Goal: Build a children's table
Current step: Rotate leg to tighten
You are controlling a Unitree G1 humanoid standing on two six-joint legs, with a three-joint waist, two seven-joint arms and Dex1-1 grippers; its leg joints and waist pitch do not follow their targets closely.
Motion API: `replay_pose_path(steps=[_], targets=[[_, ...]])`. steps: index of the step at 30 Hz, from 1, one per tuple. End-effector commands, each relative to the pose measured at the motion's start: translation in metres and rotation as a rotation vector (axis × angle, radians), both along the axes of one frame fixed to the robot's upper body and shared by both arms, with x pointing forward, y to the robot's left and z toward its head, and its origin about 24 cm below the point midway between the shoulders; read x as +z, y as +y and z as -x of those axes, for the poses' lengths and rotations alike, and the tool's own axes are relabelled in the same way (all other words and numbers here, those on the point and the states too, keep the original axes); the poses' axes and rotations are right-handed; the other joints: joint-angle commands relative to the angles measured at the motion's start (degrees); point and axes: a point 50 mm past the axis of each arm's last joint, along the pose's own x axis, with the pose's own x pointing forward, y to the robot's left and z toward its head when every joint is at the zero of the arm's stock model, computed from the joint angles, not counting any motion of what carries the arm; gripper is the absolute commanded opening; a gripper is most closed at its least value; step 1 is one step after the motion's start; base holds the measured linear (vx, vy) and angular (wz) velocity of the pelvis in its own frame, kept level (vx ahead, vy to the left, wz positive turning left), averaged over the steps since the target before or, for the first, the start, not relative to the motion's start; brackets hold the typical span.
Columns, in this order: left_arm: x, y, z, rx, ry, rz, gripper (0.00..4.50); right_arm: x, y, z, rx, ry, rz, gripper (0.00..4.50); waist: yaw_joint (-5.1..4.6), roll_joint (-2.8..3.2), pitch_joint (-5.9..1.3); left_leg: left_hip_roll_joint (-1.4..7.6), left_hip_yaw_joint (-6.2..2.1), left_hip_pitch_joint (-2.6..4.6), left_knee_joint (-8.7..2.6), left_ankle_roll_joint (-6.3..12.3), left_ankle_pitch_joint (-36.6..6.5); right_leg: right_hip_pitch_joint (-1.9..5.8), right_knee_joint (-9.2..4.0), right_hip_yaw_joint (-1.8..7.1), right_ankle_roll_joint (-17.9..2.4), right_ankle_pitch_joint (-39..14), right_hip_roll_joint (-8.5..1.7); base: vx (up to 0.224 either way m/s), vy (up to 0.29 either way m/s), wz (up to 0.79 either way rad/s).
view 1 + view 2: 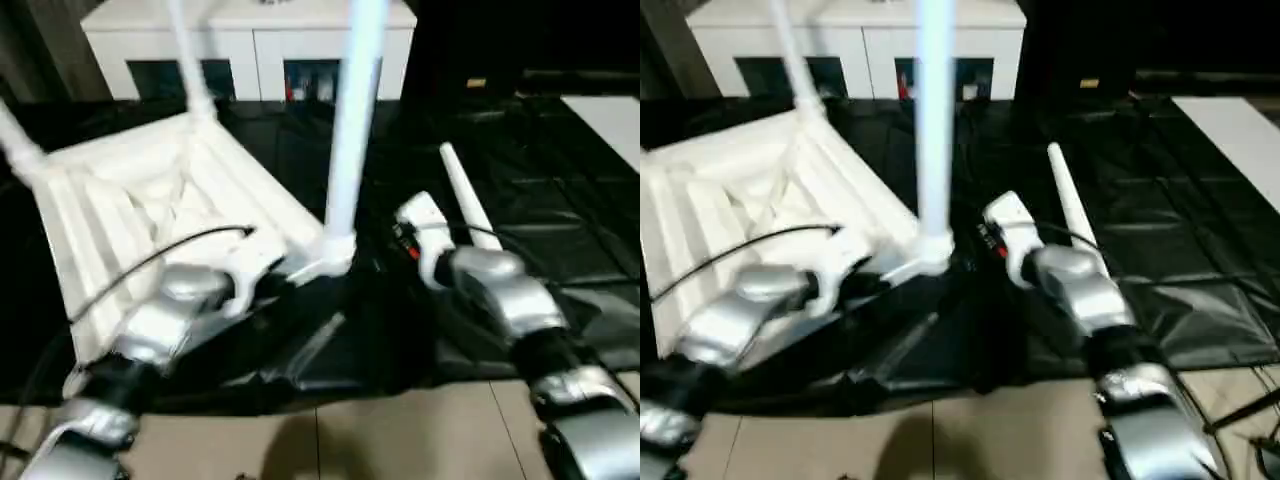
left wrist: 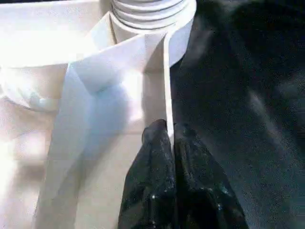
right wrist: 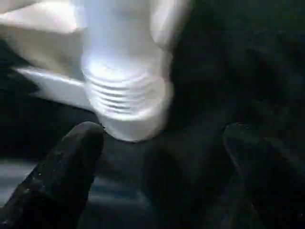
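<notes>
The right gripper [image 3: 162,157] stands wide, empty, the upright leg [image 1: 350,130] just at its ten o'clock. The spare leg [image 1: 462,195] lies at its one o'clock, pointing away, nearest this arm. The left gripper [image 2: 169,148] pinches the tabletop [image 1: 130,215] rim.

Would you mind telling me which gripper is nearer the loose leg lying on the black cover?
The right. The right gripper is open beside the standing leg, with the loose leg just past its arm. The left gripper is shut at the tabletop's edge, farther off.
</notes>
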Motion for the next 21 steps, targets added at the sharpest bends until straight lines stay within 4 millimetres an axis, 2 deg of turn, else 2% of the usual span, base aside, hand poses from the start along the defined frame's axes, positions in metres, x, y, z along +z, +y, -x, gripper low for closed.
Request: replay_pose_path(steps=[1,2,5,8,14,17,20,21], targets=[[0.007,-0.017,0.008,-0.154,0.009,0.051,0.0,0.004,0.002,0.009,0.114,0.014,0.009,4.42,0.27,0.26,-3.64,2.24,-0.09,0.93,-3.42,4.07,-7.33,3.39,-2.97,2.48,-16.39,1.82,-3.28,0.0,0.0,0.0],[0.007,-0.017,0.008,-0.154,0.009,0.051,0.0,0.004,0.002,0.009,0.114,0.014,0.009,4.42,0.46,0.3,-3.65,2.25,0.07,1.06,-3.32,4.14,-7.11,3.13,-2.93,2.58,-16.68,2.26,-3.2,0.0,0.0,0.0],[0.008,-0.012,0.012,-0.185,0.014,0.052,0.0,0.002,0.001,0.015,0.149,0.031,0.014,4.42,1.11,0.16,-3.5,2.18,0.08,1.09,-3.44,3.44,-8.43,3.07,-3.19,2.65,-16.22,-0.27,-3.32,0.0,0.0,0.0],[0.009,-0.011,0.014,-0.204,0.018,0.058,0.0,0.002,0.002,0.016,0.164,0.027,0.009,4.42,1.15,0.0,-3.6,2.07,-0.02,0.86,-3.46,2.54,-8.12,3.18,-3.04,2.66,-15.47,-1.53,-3.43,0.0,0.0,0.0],[0.009,-0.01,0.015,-0.213,0.017,0.057,0.0,0.002,0.004,0.016,0.176,0.027,0.005,4.42,1.17,-0.16,-3.86,1.9,-0.08,0.67,-3.14,3.24,-5.31,3.36,-2.65,2.61,-15.48,1.46,-3.38,0.0,0.0,0.0],[0.01,-0.009,0.015,-0.213,0.017,0.055,0.0,0.003,0.006,0.014,0.164,0.018,-0.012,4.06,1.18,-0.15,-3.96,1.85,-0.08,0.58,-3.0,3.68,-4.44,3.42,-2.48,2.57,-15.78,2.71,-3.36,0.0,0.0,0.0],[0.01,-0.009,0.015,-0.214,0.015,0.056,0.0,0.002,0.01,0.011,0.145,0.009,-0.055,3.94,1.14,0.01,-3.98,1.85,-0.07,0.6,-2.99,3.65,-5.18,3.35,-2.49,2.55,-16.12,2.69,-3.41,0.0,0.0,0.0],[0.01,-0.009,0.015,-0.214,0.014,0.056,0.0,0.001,0.011,0.011,0.143,0.008,-0.06,3.69,1.15,0.0,-4.0,1.87,-0.09,0.66,-3.01,3.53,-5.45,3.38,-2.49,2.52,-16.12,2.5,-3.36,0.0,0.0,0.0]])
